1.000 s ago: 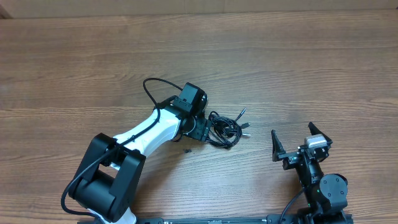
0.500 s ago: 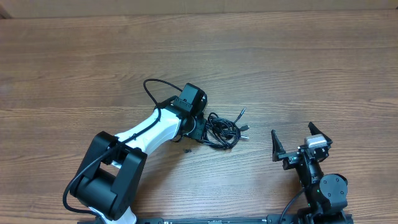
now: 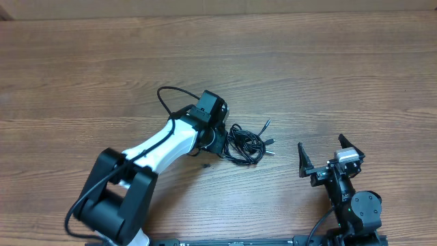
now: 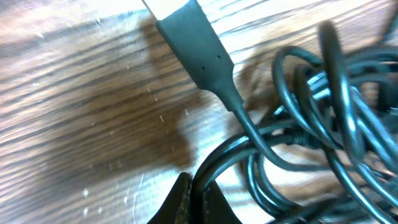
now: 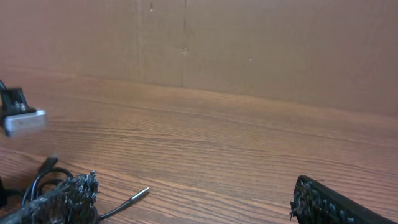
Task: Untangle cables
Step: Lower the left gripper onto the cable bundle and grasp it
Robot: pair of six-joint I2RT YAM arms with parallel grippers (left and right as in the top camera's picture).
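**A:** The left hand is seen shut at the left edge of the bundle, and one strand appears to be pinched between its fingertips. The right hand is held wide apart, well off near the front edge, with nothing in it.

**B:** And where are the cables found?

**A:** On the bare wooden tabletop, the cables are heaped in one loose knot near the middle, just right of the left hand. They are judged light, limp and springy, so neighbouring loops are likely to be dragged along when one strand is pulled. A surer hold is offered by the stiff flat plug or the free silver-tipped end than by mid-loop cord.

**B:** What is changed from a second earlier?

**A:** The left fingers, then spread, are now closed. The knot is hardly shifted, and the right hand is unmoved.
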